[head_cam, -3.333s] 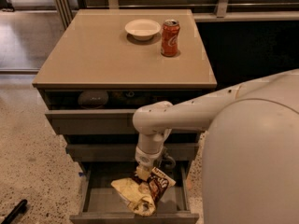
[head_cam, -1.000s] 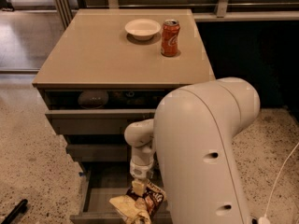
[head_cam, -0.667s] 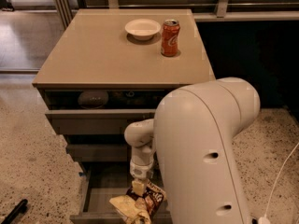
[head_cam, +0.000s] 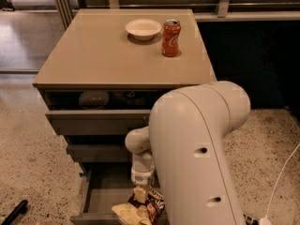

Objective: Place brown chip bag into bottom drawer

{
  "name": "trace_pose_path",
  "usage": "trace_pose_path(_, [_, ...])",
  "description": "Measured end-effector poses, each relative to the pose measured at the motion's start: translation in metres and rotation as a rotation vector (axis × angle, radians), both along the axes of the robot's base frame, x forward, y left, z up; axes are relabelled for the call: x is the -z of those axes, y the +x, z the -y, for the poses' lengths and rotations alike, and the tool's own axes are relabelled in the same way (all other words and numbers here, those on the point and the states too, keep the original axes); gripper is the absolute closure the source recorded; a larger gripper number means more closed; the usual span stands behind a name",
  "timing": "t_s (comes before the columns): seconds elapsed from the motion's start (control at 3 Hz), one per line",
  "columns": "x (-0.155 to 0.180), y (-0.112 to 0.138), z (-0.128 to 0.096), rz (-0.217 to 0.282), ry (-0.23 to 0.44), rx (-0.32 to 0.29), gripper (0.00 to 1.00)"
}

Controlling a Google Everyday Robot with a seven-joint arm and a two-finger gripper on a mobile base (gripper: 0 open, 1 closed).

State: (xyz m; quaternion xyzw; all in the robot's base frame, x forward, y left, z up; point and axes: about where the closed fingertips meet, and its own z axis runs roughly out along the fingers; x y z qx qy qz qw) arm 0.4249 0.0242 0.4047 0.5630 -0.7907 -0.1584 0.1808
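Brown chip bag (head_cam: pixel 140 211) held over the open bottom drawer (head_cam: pixel 104 197), lower middle of frame

Gripper (head_cam: pixel 140 192) touches its top; it grips the bag; bag hangs at the front edge; a rising arm could carry it away.

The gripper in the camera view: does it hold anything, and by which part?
The gripper meets the upper end of the crumpled brown foil chip bag, which hangs over the grey-brown bottom drawer. It grips the bag.

Office kitchenette: terrazzo floor (head_cam: pixel 28 163), cabinet (head_cam: pixel 108 55); tool (head_cam: pixel 140 193) over drawer (head_cam: pixel 104 197).
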Motion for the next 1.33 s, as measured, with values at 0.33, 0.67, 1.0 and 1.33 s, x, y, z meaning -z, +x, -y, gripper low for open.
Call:
trace_pose_path(0.33, [0.018, -0.011, 0.005, -0.035, -0.014, -0.007, 1.0])
trace_pose_path(0.67, [0.018, -0.011, 0.005, -0.035, -0.014, -0.007, 1.0])
trace_pose_path(1.0, [0.047, -0.017, -0.002, -0.084, -0.033, -0.025, 1.0])
trace_pose_path(1.33, [0.047, -0.017, -0.002, -0.084, -0.033, -0.025, 1.0])
